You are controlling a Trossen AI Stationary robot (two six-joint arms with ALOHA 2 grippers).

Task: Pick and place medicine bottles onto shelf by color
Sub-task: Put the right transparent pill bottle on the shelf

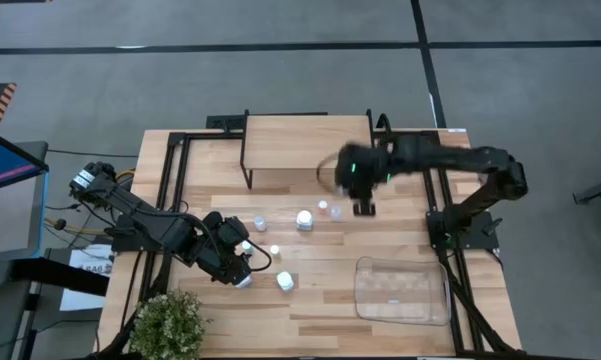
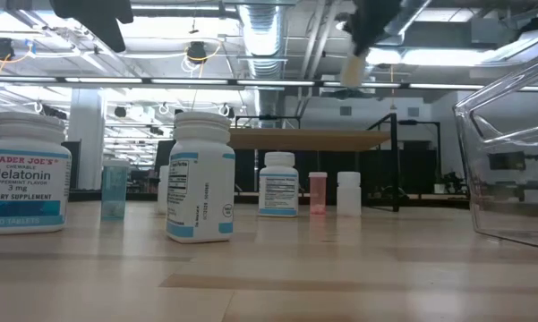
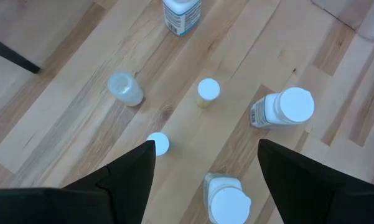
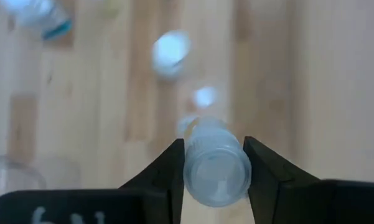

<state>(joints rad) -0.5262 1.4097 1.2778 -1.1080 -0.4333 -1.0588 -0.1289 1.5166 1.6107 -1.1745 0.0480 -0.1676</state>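
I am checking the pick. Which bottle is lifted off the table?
The small clear bottle between the right gripper's fingers, held above the table; all other bottles stand on the wood.

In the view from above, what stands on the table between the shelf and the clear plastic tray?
In the high view, medicine bottles stand between the shelf and the clear plastic tray; the right end effector hangs over them.

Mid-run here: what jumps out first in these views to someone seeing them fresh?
The right gripper, raised off the table near the shelf, is clamped on a small clear bottle. Several white-capped bottles stand scattered mid-table. The left gripper hovers open above a few of them, and a clear plastic tray sits right of them.
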